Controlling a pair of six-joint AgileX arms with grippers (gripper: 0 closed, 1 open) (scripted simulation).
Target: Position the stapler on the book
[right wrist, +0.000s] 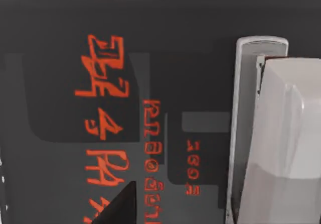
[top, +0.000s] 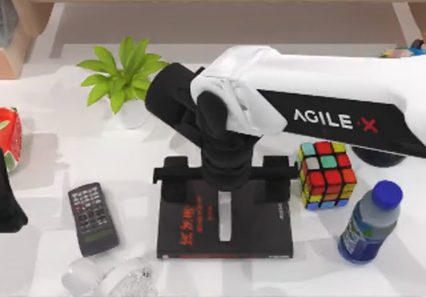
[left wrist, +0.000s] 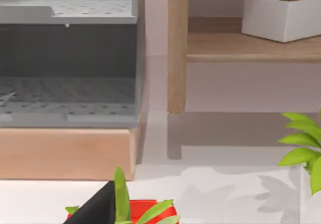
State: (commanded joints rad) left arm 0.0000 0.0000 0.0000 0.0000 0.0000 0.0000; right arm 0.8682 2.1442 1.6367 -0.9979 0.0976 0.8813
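Directly above the book (top: 193, 234), the right tool (top: 225, 177) stands with its fingers spread to either side, nothing pinched between them.

Stapler (top: 225, 218), pale grey, lies flat on the black cover at lower centre of the top view, to the right of the red characters; the right wrist view shows it (right wrist: 271, 133) resting on the cover (right wrist: 60, 58). Book sits on the white counter (top: 53, 157). Remote control (top: 93, 218) lies at lower left of the book, well apart; a colour cube (top: 325, 174) and a blue-capped bottle (top: 370, 222) stand at its right; a potted plant (top: 122, 77) at upper left. Left arm (top: 8, 197) is parked at the left edge; the state of its tool cannot be told.
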